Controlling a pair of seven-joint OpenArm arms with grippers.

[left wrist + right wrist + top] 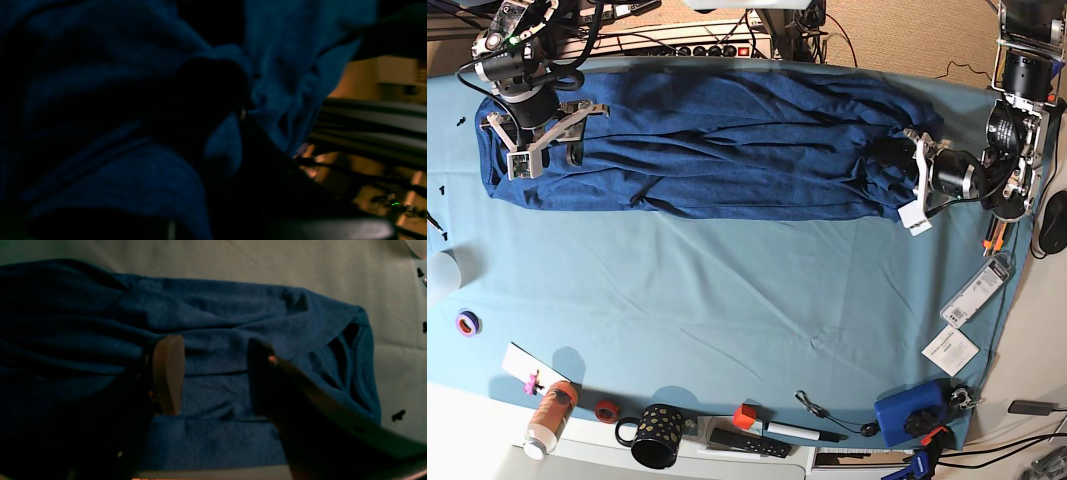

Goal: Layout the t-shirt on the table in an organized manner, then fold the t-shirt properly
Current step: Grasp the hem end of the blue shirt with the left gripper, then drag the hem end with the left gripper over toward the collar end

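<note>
T-shirt bunched lengthwise on table, left claw pinching its end, right claw spread above it

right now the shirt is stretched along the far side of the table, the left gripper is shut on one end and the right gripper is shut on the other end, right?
Not quite. The right gripper is open: the right wrist view shows its fingers spread apart above the t-shirt, gripping nothing. The rest holds: the shirt lies along the far side of the table, and the left gripper is shut on its end.

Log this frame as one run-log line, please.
t-shirt: bunched lengthwise on table | left end effector: shut on t-shirt | right end effector: open above t-shirt
</note>
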